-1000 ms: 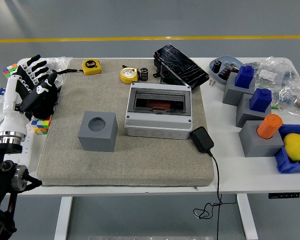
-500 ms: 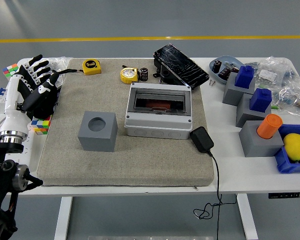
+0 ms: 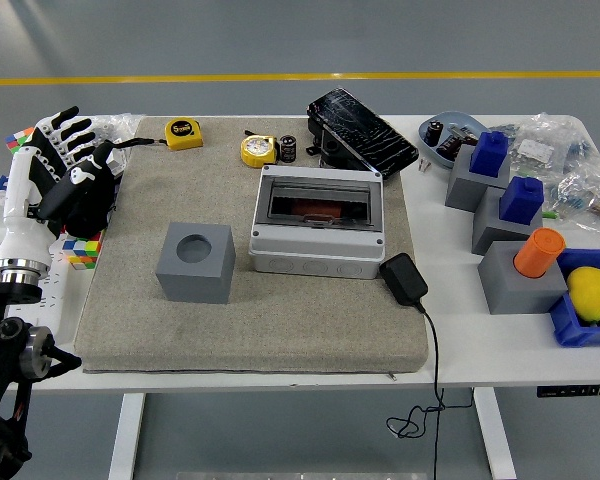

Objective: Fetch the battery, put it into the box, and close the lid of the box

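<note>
At the left edge of the frame, your left hand [image 3: 75,180] has held still over the last second, not reaching toward anything on the grey mat. Its fingers are spread and relaxed, holding nothing, and it hovers above the Rubik's cubes [image 3: 80,248] that lie off the mat's left side. Your right hand is out of view.

That stillness does nothing for the task yet. The battery [image 3: 288,149], as best you can judge, is the small dark cylinder standing at the mat's top edge, just right of the yellow round tape measure [image 3: 259,150] and left of the black object [image 3: 360,132]; it sits untouched, well apart from your hand. The grey junction box [image 3: 318,222] rests at the centre of the mat with its see-through lid shut and something reddish showing inside. The black object lies tilted behind its upper right corner.

Nothing else on the table has moved: the grey cube with the round hole [image 3: 194,262] stays lower left of the box, the black power adapter [image 3: 404,279] at its lower right corner.

You have the whole job ahead: reach to the upper centre for the battery, carry it down into the box, then close the lid.
</note>
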